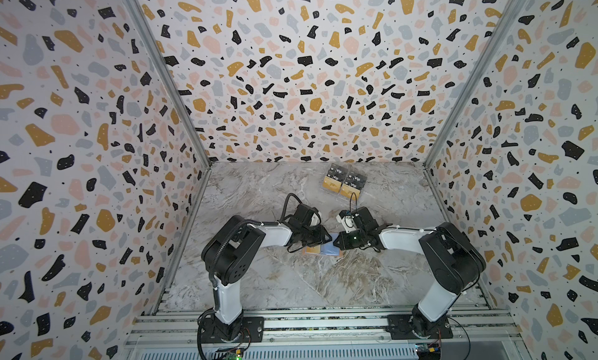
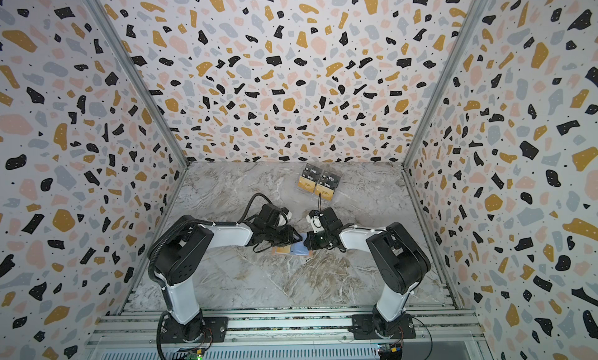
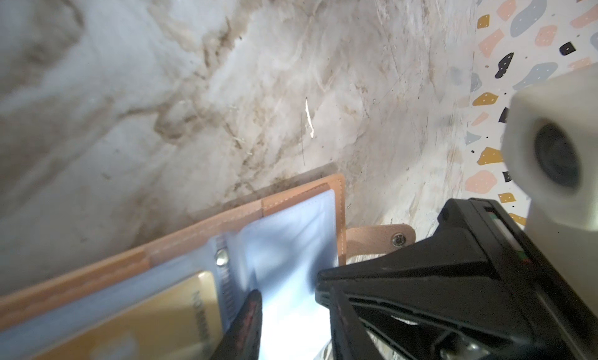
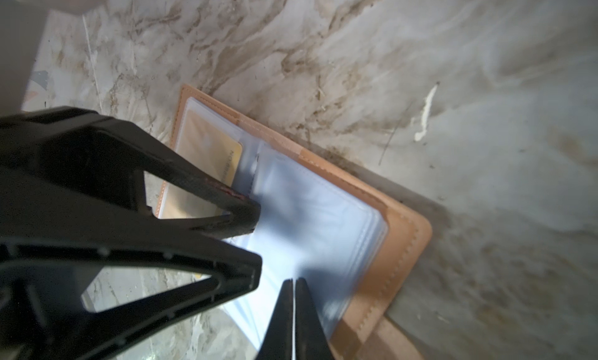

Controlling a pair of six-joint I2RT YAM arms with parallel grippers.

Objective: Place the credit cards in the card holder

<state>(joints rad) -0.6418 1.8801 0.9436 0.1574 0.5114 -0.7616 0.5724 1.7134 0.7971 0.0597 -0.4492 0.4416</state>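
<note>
Card holder on table, one card inside; credit cards behind, near back wall.

Robot test cell, laboratory type. Enclosure: three upright walls in terrazzo print, joined at metal corner posts. Work surface: marble-pattern tabletop. Lower edge of frame: aluminium extrusion rails carrying two bolted arm bases, exposed circuit boards and loose wiring.

The left arm and right arm reach inward. The left gripper has its jaws slightly apart; the right gripper is closed tight.
</note>
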